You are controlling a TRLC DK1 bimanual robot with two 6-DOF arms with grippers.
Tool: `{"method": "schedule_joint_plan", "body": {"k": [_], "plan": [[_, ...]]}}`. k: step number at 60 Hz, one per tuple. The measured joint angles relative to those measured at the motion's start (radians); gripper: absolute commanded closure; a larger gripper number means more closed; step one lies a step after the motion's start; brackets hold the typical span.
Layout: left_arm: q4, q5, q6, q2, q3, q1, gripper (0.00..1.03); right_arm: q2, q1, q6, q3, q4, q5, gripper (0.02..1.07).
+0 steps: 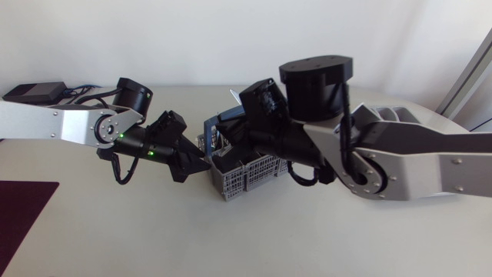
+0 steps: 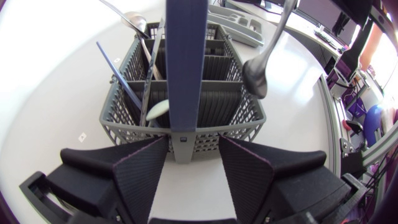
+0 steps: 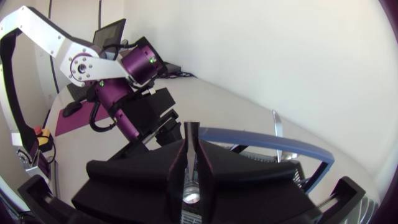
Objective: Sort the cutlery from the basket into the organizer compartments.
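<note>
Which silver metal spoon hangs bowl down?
The spoon hanging over the grey basket beside its blue handle; the other spoon stands bowl-up in a far corner.

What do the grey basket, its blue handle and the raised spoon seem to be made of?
The basket looks like matte grey moulded plastic: thin slotted walls, no shine. Its handle seems blue plastic too, smooth and flat. The spoon is probably polished steel: its bowl shows bright reflections.
</note>
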Motion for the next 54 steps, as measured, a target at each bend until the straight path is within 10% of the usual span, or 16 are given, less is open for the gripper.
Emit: {"method": "schedule_joint_plan", "body": {"k": [54], "plan": [[0.000, -0.044, -0.065, -0.237, -0.033, 0.009, 0.47, -0.369, -0.572, 0.163, -0.012, -0.498, -0.148, 0.99]]}}
